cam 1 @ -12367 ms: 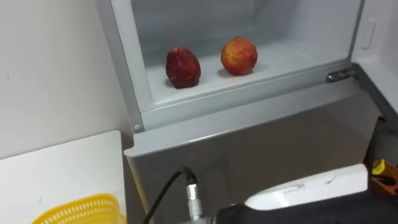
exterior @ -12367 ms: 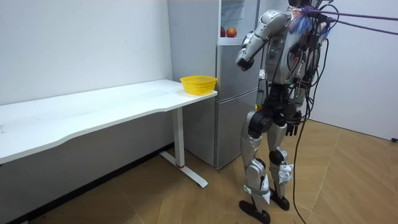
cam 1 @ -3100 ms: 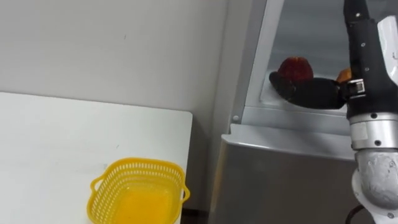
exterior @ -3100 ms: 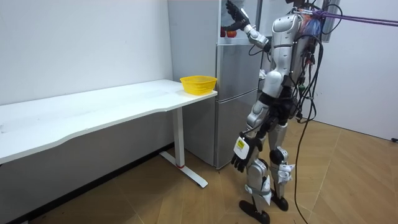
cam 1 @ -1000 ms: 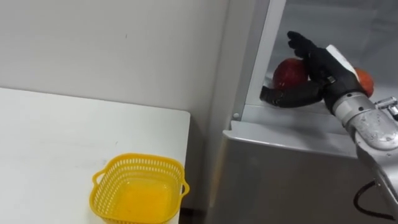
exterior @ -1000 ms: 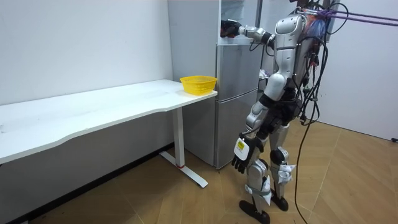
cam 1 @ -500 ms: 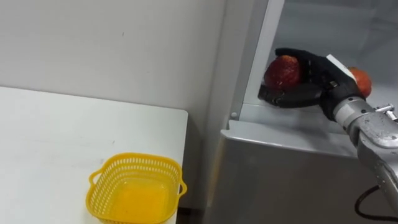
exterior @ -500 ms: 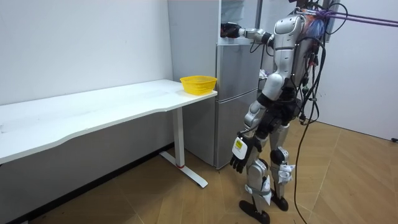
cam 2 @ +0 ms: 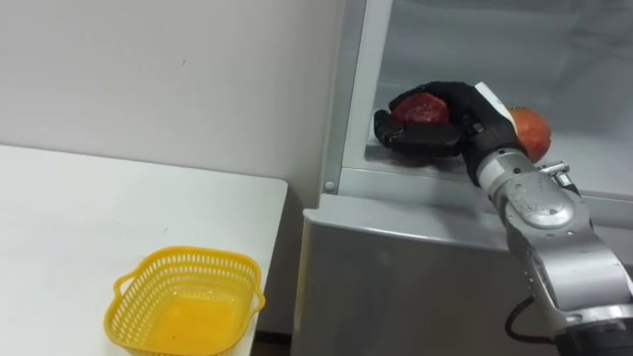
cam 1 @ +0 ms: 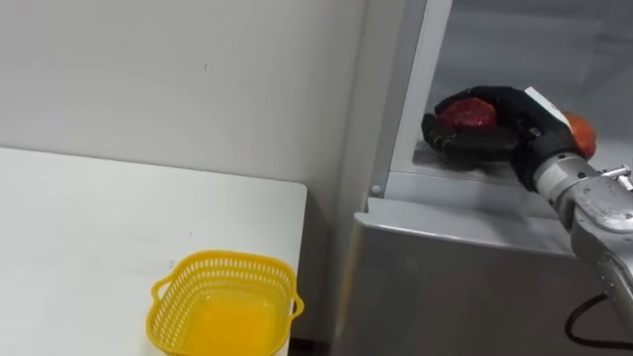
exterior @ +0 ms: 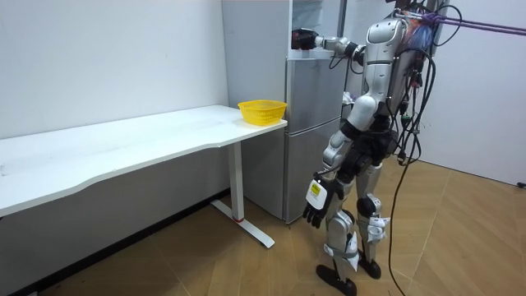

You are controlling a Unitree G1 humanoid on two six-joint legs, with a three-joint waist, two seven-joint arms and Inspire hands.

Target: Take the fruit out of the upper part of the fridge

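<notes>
- A long white table [cam 1: 99, 227] runs along the wall on the left, its right end just beside the fridge.
- A yellow plastic mesh basket [cam 1: 223, 260] with two small handles sits on the near right corner of that table.
- The robot stands in front of the tall grey fridge [cam 1: 465, 287], facing it. Its left hand [exterior: 315, 201] hangs down by its thigh, fingers loose.
- The fridge's upper compartment is open, showing a pale shelf.
- The right hand [cam 1: 514, 119], black, reaches in from the right to the front left of that shelf. Its fingers and thumb are wrapped round a dark red apple [cam 1: 467, 114]. I cannot tell whether the apple is clear of the shelf.
- A second, red-orange apple [cam 1: 582, 132] rests on the same shelf, further right, partly behind the right wrist.
</notes>
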